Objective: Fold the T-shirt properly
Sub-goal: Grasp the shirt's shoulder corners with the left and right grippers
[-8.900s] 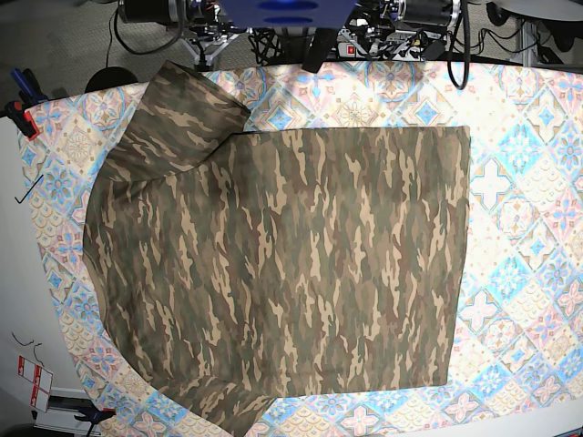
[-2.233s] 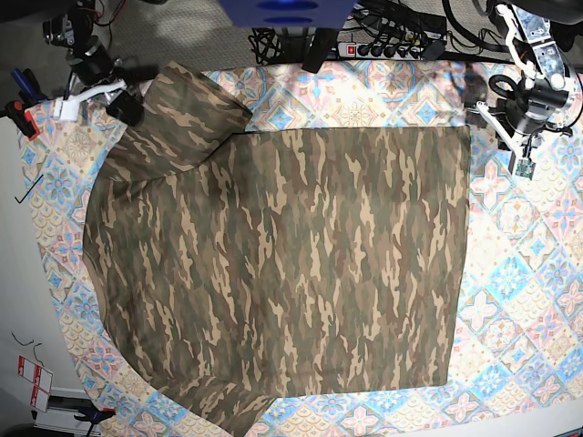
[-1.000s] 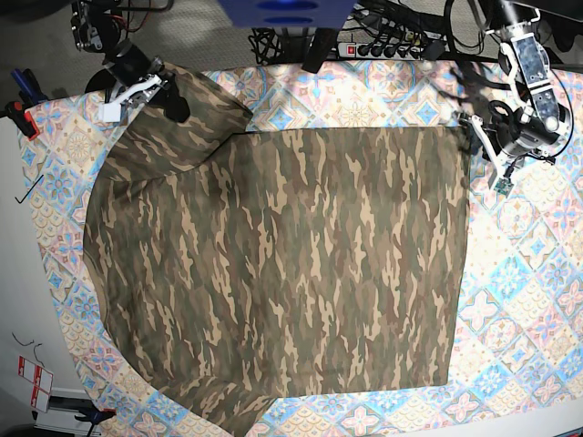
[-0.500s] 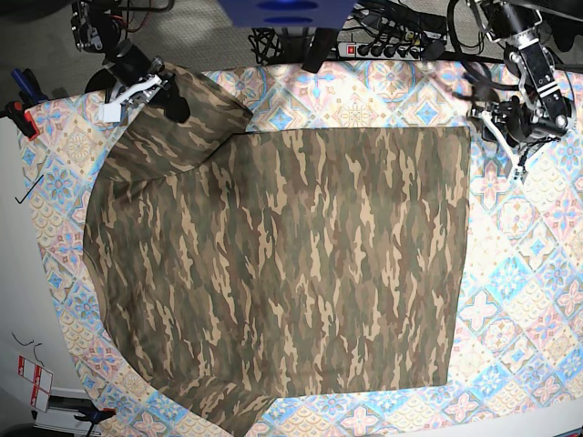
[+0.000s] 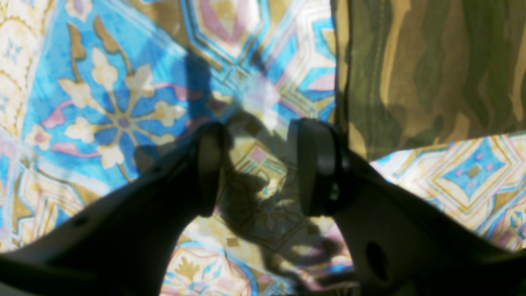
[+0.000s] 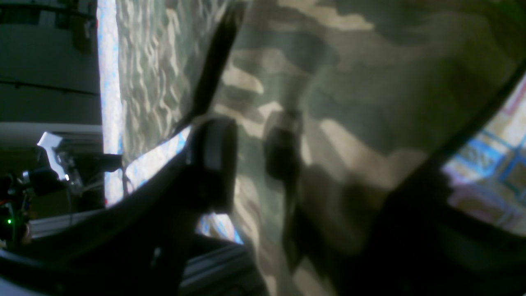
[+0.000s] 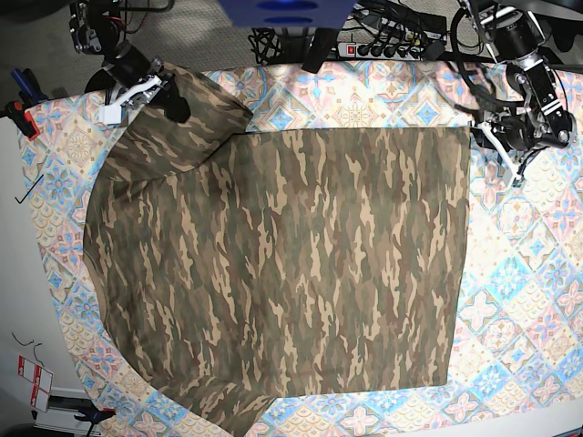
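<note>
The camouflage T-shirt (image 7: 282,264) lies spread flat on the tile-patterned cloth (image 7: 519,273), with one sleeve (image 7: 187,114) at the far left. My right gripper (image 7: 171,98) is at that sleeve's top edge. In the right wrist view it (image 6: 248,154) is open a little, with camouflage fabric (image 6: 370,102) filling the gap between the jaws. My left gripper (image 7: 492,141) is just right of the shirt's far right corner (image 7: 466,129). In the left wrist view it (image 5: 263,168) is open and empty over the patterned cloth (image 5: 115,102), with the shirt corner (image 5: 411,74) ahead of its right finger.
Cables and a power strip (image 7: 392,41) run along the far edge of the table. Clamps (image 7: 23,100) hold the cloth at the left edge. A white table edge (image 7: 18,273) shows on the left.
Both arms came into view and moved to the far corners of the shirt. In the last half second my left gripper shifted slightly beside the shirt's corner. My right gripper stayed at the sleeve.
</note>
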You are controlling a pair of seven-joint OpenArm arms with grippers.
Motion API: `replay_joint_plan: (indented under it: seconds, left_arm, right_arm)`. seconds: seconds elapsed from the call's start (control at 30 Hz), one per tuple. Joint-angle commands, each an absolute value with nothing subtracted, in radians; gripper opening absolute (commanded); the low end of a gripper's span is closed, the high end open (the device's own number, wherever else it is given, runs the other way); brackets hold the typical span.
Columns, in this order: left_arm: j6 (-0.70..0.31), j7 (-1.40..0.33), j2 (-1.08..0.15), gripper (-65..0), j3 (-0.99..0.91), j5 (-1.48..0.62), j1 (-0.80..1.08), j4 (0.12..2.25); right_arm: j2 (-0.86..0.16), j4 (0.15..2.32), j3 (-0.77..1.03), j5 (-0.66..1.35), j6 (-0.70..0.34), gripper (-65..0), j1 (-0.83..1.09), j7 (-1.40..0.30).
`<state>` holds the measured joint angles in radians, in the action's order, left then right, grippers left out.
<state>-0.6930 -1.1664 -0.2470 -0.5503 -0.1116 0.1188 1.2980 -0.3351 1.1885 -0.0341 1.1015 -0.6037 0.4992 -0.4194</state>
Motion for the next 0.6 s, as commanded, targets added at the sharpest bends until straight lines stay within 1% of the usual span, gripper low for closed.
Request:
replay_joint_plan:
  seconds: [0.0, 0.1, 0.17, 0.27, 0.37, 0.47, 0.57]
  left_arm:
    - [-0.698, -1.231, -0.223, -36.0, -0.521, -0.099, 0.131, 1.279]
    - [-0.698, -1.245, -0.223, -36.0, -0.513, -0.102, 0.13, 1.28]
    - [-0.698, -1.248, -0.223, -36.0, -0.513, -0.131, 0.137, 1.322]
    - [-0.698, -1.257, -0.228, -36.0, -0.516, -0.191, 0.205, 1.5]
    - [-0.698, -1.33, -0.229, -36.0, -0.518, -0.203, 0.234, 1.678]
    - [-0.698, -1.388, -0.231, -36.0, -0.522, -0.206, 0.236, 1.784]
    - [-0.698, -1.396, -0.231, -35.4, -0.552, -0.223, 0.232, 1.84]
  right_arm:
    - [-0.338, 1.184, -0.042, 1.047, -0.567, -39.9, 0.516, -0.483]
    - [-0.338, 1.184, -0.044, 1.047, -0.567, -39.9, 0.516, -0.486]
    - [-0.338, 1.184, -0.044, 1.046, -0.567, -39.9, 0.516, -0.486]
    - [-0.346, 1.184, -0.044, 1.041, -0.567, -39.9, 0.516, -0.484]
    - [-0.348, 1.184, -0.041, 1.0, -0.567, -39.9, 0.515, -0.487]
    - [-0.346, 1.182, -0.042, 0.978, -0.567, -39.9, 0.493, -0.49]
    - [-0.346, 1.182, -0.044, 0.967, -0.567, -39.9, 0.493, -0.49]
